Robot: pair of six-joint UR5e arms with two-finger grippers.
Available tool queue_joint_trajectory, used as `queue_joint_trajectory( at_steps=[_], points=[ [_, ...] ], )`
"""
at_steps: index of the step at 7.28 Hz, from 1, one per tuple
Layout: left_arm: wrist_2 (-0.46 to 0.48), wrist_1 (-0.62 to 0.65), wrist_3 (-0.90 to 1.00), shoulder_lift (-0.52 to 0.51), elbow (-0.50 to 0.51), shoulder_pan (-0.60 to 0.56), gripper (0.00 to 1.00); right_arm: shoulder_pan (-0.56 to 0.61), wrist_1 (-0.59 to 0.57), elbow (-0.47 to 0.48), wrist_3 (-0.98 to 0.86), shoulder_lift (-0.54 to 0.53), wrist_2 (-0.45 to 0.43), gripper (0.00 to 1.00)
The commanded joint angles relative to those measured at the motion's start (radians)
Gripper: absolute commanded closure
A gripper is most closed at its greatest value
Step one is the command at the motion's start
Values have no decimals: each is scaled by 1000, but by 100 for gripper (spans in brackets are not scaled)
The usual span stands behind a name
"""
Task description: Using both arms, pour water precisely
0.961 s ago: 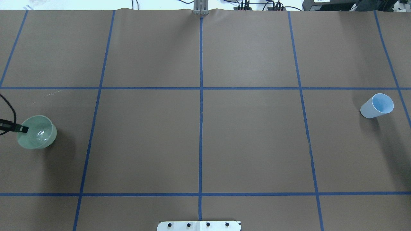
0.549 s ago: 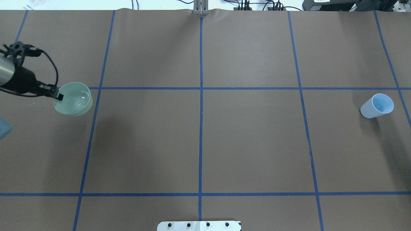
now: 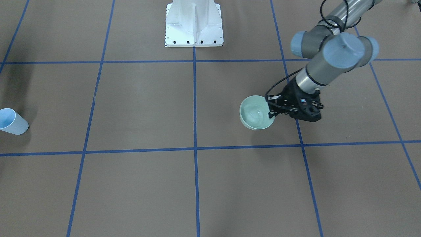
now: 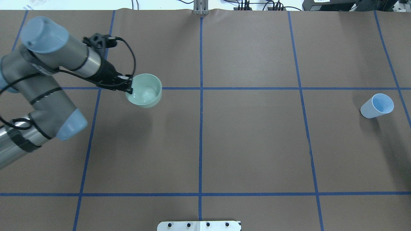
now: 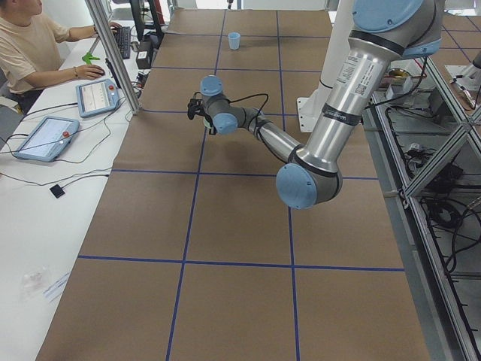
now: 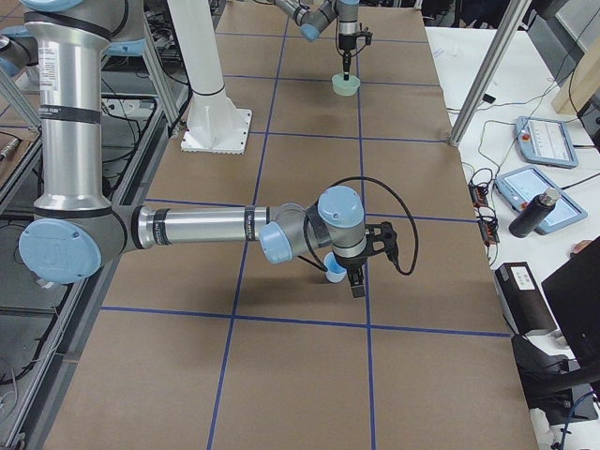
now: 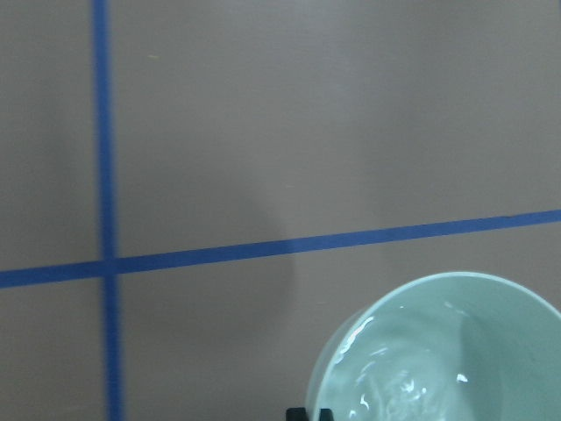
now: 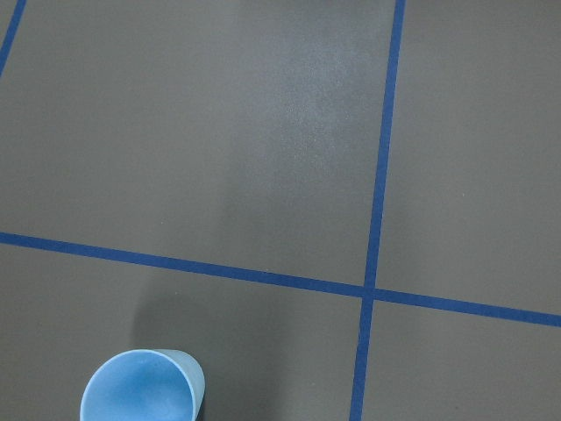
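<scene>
Celadon-green bowl [image 4: 144, 90], looking empty, pinched at the rim on the arm's side by the left gripper [image 4: 128, 87], fingers closed on that rim. The bowl hangs about level over the brown paper-covered table [image 4: 250, 141], left of the centre line. Its shadow lies apart from it, so judged airborne. Only glints on the bowl's bare inside; no spill seen.

Pale blue cup [image 4: 377, 106] stands upright and looks empty, well apart at the table's right end. Only the right-end view shows the right gripper [image 6: 356, 277], just beside the cup; spread or clamped, cannot tell.

Progress: bowl in hand and off the table. Cup not seen lifted, no pour begun. Left to do: bring the vessels together, set the bowl down, let go of it.
</scene>
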Motion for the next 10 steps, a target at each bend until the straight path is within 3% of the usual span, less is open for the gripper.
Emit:
queue_joint_trajectory(
  at_steps=[1, 2, 4, 5, 6, 8, 9, 10],
  points=[
    [151, 1, -133, -225, 191, 144, 100, 1, 0, 0, 1, 0, 2, 0],
    [175, 1, -140, -293, 269, 161, 100, 1, 0, 0, 1, 0, 2, 0],
    [178, -1, -132, -289, 291, 178, 100, -1, 0, -2, 1, 0, 2, 0],
    [178, -1, -132, -285, 294, 182, 74, -1, -2, -2, 1, 0, 2, 0],
    [210, -4, -132, -282, 293, 192, 1, -1, -2, -2, 1, 0, 2, 0],
    [210, 31, -124, -288, 234, 157, 0, -1, 17, 5, -2, 2, 4, 0],
    [93, 158, -100, -288, 157, 68, 0, -10, 41, -1, -1, 0, 8, 0],
    [56, 270, 2, -266, 24, 20, 0, -13, 44, 2, -1, 0, 11, 0]
  ],
)
